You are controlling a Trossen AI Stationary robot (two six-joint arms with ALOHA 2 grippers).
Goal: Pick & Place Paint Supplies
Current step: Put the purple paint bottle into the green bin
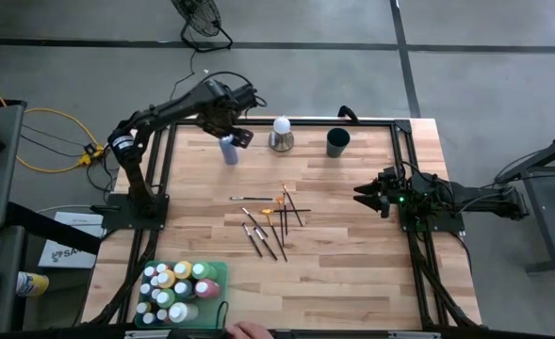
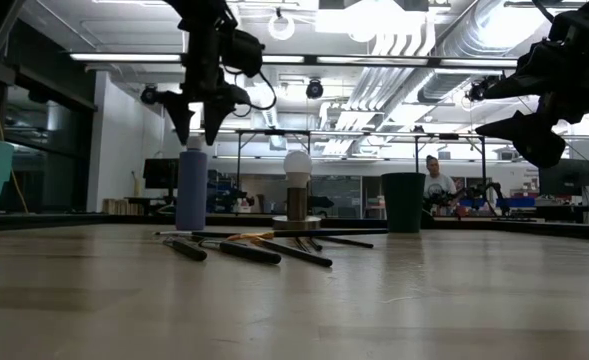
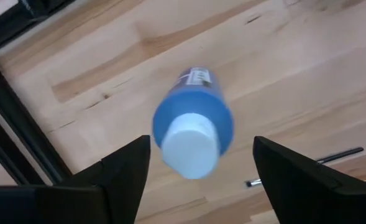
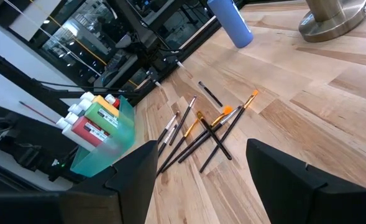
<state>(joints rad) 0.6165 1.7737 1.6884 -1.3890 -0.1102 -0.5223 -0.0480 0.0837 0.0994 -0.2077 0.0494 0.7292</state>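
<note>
— What did we find around the blue bottle [image 1: 229, 150]?

— We saw the white ball on its metal base [image 1: 281, 135] near it and the dark green cup [image 1: 337, 142] farther along the far edge. The brushes [image 1: 269, 222] lay scattered mid-table, and the green bin [image 1: 211, 299] of bottles sat at the near left corner.

— And room to move?

— We noted bare wood all round the bottle, with the table's black frame [image 1: 161, 160] close on its left.

— Where did the grippers stand?

— We found the left gripper [image 2: 198, 112] directly above the upright bottle's cap, fingers spread wide and not touching it. The right gripper [image 1: 367, 193] hung by the right edge, also spread and empty.
</note>
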